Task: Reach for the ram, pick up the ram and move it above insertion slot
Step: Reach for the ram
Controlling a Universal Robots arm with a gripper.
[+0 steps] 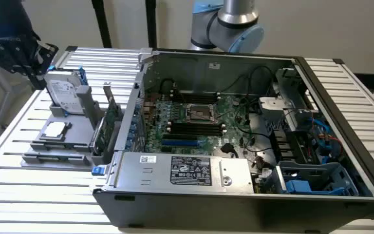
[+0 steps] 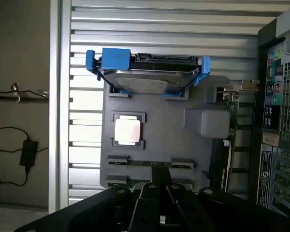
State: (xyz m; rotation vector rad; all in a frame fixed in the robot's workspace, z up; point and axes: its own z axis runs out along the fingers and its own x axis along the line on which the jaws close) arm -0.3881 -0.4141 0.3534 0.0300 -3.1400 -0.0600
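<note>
The ram (image 2: pixel 150 163) is a thin green strip standing on edge between two pairs of grey clips, near one end of the grey holder (image 2: pixel 174 140). My gripper (image 2: pixel 160 186) hangs above that end of the holder, its two black fingers pressed together with nothing between them. In the exterior view the gripper (image 1: pixel 17 53) is high at the left, above the holder (image 1: pixel 44 158). The insertion slots (image 1: pixel 196 127) are long black sockets on the motherboard inside the open computer case (image 1: pixel 239 204), well to the exterior view's right of the gripper.
On the holder stand a silver hard drive (image 1: pixel 65 90) in blue clips, a processor chip (image 1: pixel 56 129) and a green card with a metal bracket (image 1: pixel 112 117). A shorter blue slot (image 1: pixel 180 143) lies near the black ones. The case wall (image 1: pixel 135 107) rises between holder and motherboard.
</note>
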